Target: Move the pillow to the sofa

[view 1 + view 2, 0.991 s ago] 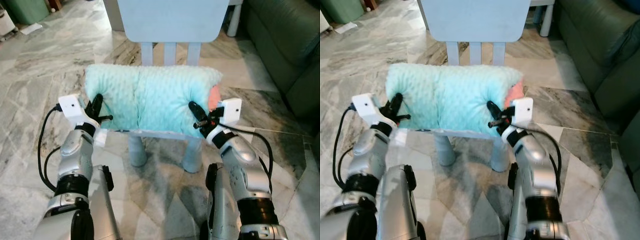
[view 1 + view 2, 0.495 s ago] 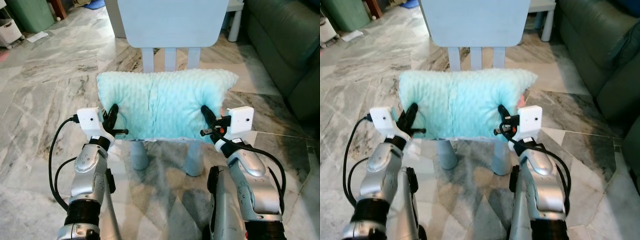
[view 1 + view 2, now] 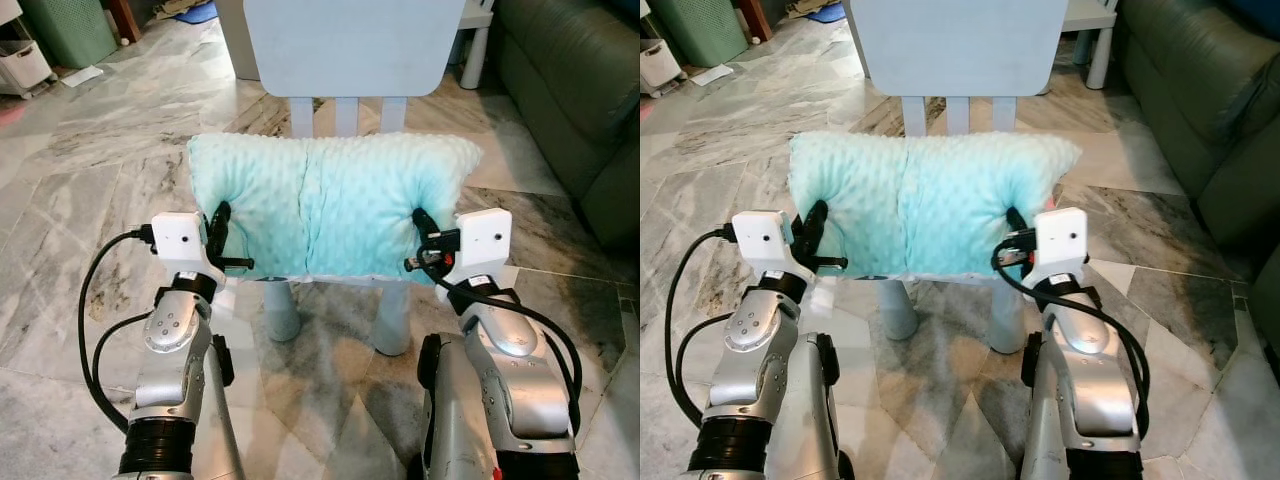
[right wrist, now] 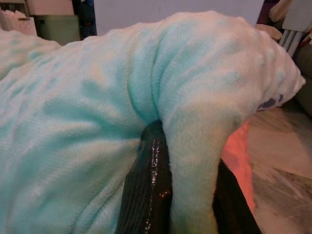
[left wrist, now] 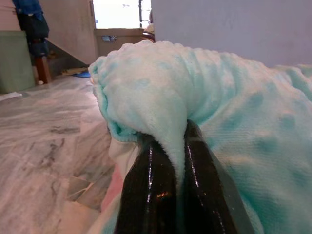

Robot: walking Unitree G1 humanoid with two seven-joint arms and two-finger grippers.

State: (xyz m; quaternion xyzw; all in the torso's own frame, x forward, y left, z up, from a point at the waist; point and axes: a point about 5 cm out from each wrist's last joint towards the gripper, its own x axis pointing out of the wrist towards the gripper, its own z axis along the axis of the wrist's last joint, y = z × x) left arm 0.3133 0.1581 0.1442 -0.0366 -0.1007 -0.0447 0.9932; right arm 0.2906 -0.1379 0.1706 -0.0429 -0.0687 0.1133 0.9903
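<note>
A mint-green dotted pillow (image 3: pixel 330 205) is held up between my two arms, just above the seat of a small pale blue chair (image 3: pixel 350 45). My left gripper (image 3: pixel 218 225) is shut on a fold at the pillow's left edge, and in the left wrist view its fingers (image 5: pixel 151 190) pinch the fabric. My right gripper (image 3: pixel 420 232) is shut on the right edge, where the pillow (image 4: pixel 97 97) bulges over one finger (image 4: pixel 148 185). A dark green sofa (image 3: pixel 575 90) stands to the right.
Grey marble floor (image 3: pixel 90 170) lies all around. The chair legs (image 3: pixel 280 310) stand right below the pillow. A green bin (image 3: pixel 65 25) and a white box (image 3: pixel 20 65) are at the far left. A white table leg (image 3: pixel 472 55) stands behind the chair.
The pillow has risen slightly and flattened out to face the camera, held by both grippers at its edges. The camera view has shifted a little, showing more of the chair back.
</note>
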